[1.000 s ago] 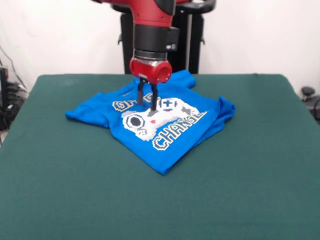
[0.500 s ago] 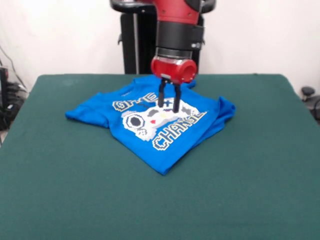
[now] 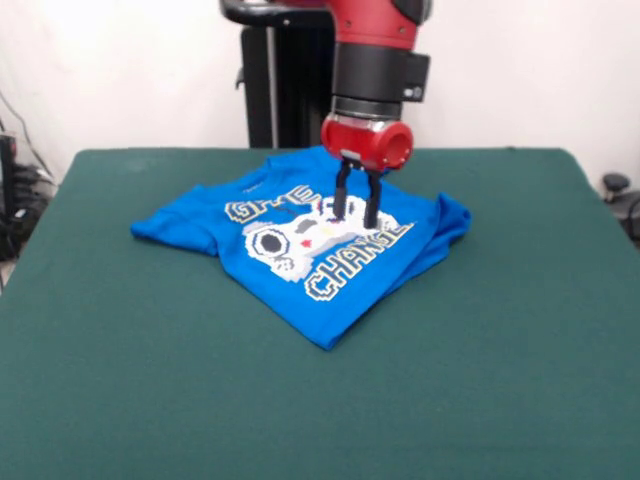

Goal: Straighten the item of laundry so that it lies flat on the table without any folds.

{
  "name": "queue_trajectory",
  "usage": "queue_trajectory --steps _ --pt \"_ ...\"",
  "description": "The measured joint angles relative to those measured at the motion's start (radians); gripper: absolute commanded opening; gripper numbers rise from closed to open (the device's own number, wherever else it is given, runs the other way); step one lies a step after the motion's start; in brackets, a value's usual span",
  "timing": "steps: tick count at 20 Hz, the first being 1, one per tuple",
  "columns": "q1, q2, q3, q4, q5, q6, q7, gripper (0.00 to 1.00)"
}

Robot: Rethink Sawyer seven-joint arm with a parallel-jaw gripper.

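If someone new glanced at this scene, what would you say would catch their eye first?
Most likely the small bright blue T-shirt with a white-grey game controller print, lying rumpled and skewed toward the far middle of the large dark green felt-covered table, its right edge folded over. Next, the red and black arm coming down from above, its gripper open with both dark fingers over the print.

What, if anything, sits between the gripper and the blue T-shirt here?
Nothing visible does. The gripper hangs tilted over the printed front of the blue T-shirt, fingers apart, their tips at or just above the cloth; whether they touch cannot be told. The green table around the shirt shows nothing that would block spreading it.
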Motion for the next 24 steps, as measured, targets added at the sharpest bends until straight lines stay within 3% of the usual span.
queue_trajectory --steps 10,24 --pt "0.045 0.083 0.0 0.024 0.054 -0.104 0.0 1.0" --pt "0.058 0.077 0.018 0.118 0.068 -0.123 0.0 1.0"
